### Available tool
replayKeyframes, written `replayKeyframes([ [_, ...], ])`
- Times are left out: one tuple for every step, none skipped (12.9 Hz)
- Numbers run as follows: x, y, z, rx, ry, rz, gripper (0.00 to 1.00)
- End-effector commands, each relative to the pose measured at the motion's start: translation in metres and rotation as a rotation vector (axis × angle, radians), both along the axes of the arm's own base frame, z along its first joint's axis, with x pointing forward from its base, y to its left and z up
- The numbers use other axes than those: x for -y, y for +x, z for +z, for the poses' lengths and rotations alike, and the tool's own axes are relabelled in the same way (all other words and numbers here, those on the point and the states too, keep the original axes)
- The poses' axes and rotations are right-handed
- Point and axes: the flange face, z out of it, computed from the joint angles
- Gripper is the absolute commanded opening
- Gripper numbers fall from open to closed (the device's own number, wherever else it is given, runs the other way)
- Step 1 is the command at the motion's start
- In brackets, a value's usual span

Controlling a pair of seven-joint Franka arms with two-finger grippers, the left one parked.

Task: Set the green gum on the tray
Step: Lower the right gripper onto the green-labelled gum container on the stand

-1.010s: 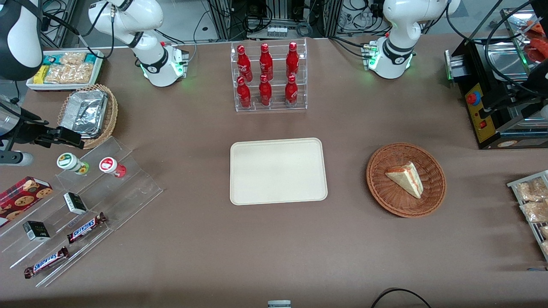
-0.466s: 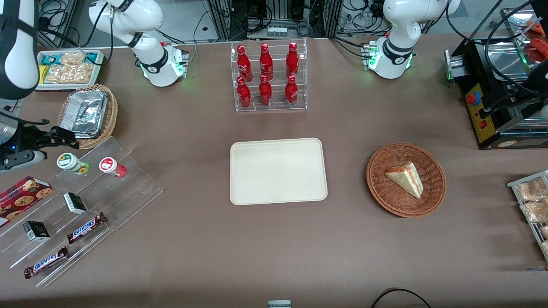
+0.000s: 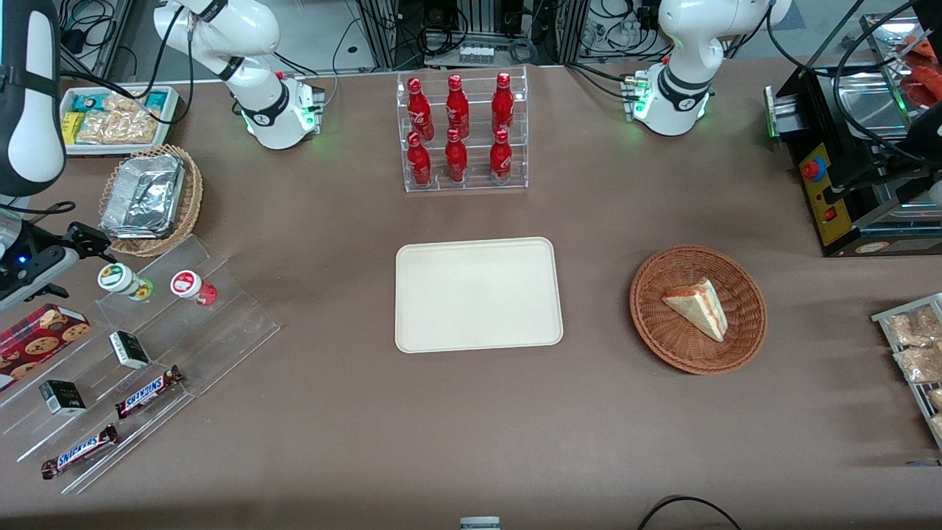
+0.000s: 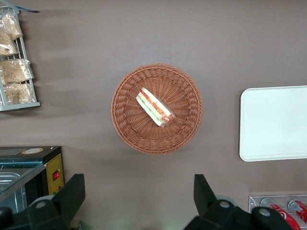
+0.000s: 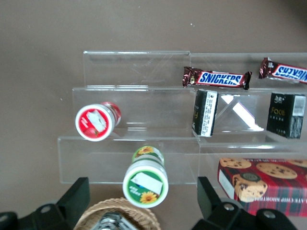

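The right arm's gripper is hovering at the working arm's end of the table, high above the top step of a clear acrylic display stand, with its 2 black fingers spread wide and holding nothing. The green gum, a small white bottle with a green base, is standing on that top step, and in the right wrist view the green gum is showing between the parted fingers, not touched by either. A matching red gum bottle is standing just beside it on the next step down. On the stand's lower steps, 2 small black boxes and 2 Snickers bars are lying nearer the front camera. A red cookie box is resting on the stand's top step. A wicker basket holding a foil container is sitting just beside the gripper, farther from the camera than the stand. The tray is lying flat at mid-table, well apart from the gum, with nothing on it. A rack of 6 red bottles is standing farther from the camera than the tray. Toward the parked arm's end, a round brown basket is holding a wedge of sandwich.
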Motion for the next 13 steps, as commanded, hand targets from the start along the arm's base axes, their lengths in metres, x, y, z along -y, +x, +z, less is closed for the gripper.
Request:
replayKeyframes([
  [0.007, -0.015, -0.018, 0.034, -0.002, 0.026, 1.0],
  [0.009, -0.017, -0.023, 0.036, -0.003, 0.025, 1.0],
  [0.012, -0.022, -0.031, 0.04, -0.004, 0.016, 1.0],
  [0.012, -0.027, -0.037, 0.049, -0.006, 0.014, 1.0],
  [0.013, -0.031, -0.044, 0.05, -0.005, 0.008, 1.0],
  [0.018, -0.036, -0.051, 0.052, -0.004, -0.005, 1.0],
  [0.018, -0.039, -0.057, 0.055, -0.004, -0.008, 1.0],
  [0.017, -0.041, -0.063, 0.06, -0.005, -0.009, 1.0],
  [0.017, -0.043, -0.068, 0.064, -0.005, -0.011, 1.0],
  [0.016, -0.045, -0.074, 0.068, -0.007, -0.012, 1.0],
  [0.016, -0.046, -0.076, 0.072, -0.007, -0.013, 0.84],
  [0.016, -0.046, -0.076, 0.072, -0.007, -0.013, 0.48],
  [0.015, -0.046, -0.076, 0.071, -0.005, -0.014, 0.09],
])
